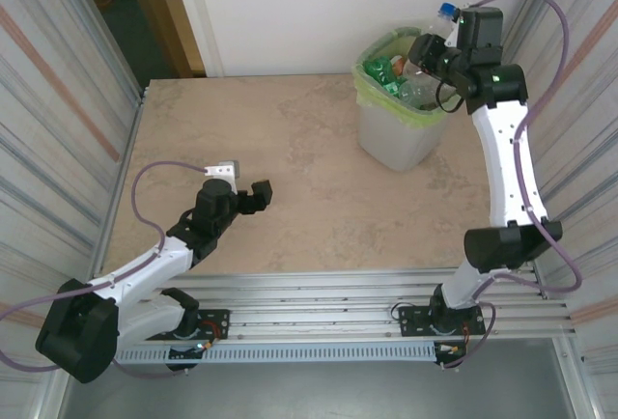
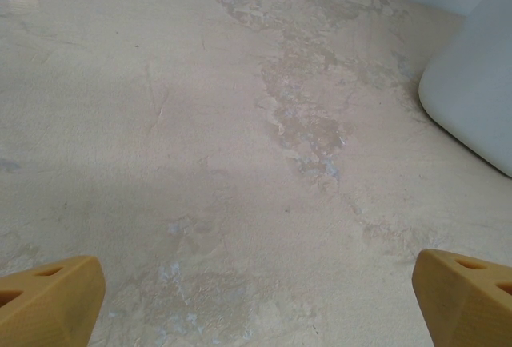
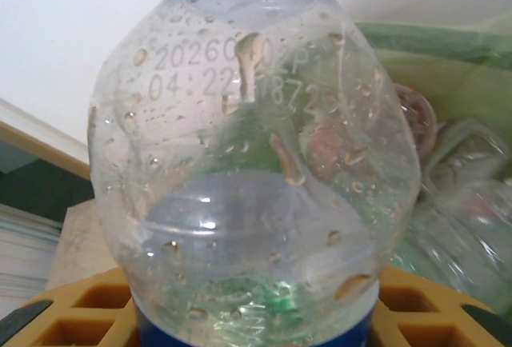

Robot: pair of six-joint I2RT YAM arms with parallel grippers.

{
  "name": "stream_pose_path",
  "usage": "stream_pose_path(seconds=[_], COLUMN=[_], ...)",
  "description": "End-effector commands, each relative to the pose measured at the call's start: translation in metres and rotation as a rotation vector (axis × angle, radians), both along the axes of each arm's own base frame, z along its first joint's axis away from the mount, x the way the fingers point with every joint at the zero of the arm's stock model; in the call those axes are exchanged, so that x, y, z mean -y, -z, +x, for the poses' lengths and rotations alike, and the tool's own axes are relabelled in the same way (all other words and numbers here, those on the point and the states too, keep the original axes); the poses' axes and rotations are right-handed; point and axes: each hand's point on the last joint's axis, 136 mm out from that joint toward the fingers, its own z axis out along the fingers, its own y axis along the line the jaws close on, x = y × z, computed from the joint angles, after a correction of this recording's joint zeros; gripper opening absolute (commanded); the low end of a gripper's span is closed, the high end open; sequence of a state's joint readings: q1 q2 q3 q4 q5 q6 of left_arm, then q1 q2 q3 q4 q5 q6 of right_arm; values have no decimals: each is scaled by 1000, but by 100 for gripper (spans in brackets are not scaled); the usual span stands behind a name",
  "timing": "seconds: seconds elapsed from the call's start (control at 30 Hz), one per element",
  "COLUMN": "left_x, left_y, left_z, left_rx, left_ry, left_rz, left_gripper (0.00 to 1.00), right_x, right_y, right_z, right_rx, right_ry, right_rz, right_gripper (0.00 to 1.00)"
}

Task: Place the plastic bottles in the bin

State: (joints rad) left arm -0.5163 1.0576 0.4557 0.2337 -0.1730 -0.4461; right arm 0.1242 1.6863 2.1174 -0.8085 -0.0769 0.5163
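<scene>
The right gripper (image 1: 425, 54) is clamped on one clear bottle (image 3: 256, 163) over the bin (image 1: 391, 144), where several bottles (image 1: 379, 69) are heaped; the left gripper (image 1: 257, 195) is spread wide.

Clear bottle (image 1: 440, 25), blue cap, droplets inside, held tilted above the bin's far right rim. Bin (image 1: 391, 139), translucent grey-white with green liner, stands upright near the table's (image 1: 290, 149) far right corner. Green and clear bottles (image 1: 394, 73) lie piled inside.

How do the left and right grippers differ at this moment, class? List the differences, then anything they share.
The left gripper is open and empty; the right gripper is shut on a clear bottle. The left gripper sits low over the table; the right gripper is raised up at the bin. Both have orange-yellow fingers.
</scene>
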Motion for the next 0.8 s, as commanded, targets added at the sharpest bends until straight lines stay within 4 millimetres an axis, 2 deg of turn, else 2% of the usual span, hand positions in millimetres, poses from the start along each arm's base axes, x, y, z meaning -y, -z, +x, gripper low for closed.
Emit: stream_pose_path(seconds=[0.0, 0.2, 0.37, 0.6, 0.77], left_x=[0, -1, -1, -1, -1], left_y=[-11, -9, -8, -10, -9], left_z=[5, 4, 4, 4, 4], left_rx=[24, 22, 21, 25, 22], left_ry=[-9, -12, -12, -13, -13], left_rz=[-17, -16, -19, -24, -25], left_gripper=[99, 99, 99, 99, 99], right_x=[-9, -15, -13, -13, -14], right_y=[-2, 11, 23, 38, 44], right_z=[18, 46, 60, 68, 68], right_rx=[11, -22, -42, -73, -93], right_ry=[-17, -19, 0, 4, -2], right_rz=[3, -34, -46, -48, -47], right_gripper=[42, 43, 44, 50, 58])
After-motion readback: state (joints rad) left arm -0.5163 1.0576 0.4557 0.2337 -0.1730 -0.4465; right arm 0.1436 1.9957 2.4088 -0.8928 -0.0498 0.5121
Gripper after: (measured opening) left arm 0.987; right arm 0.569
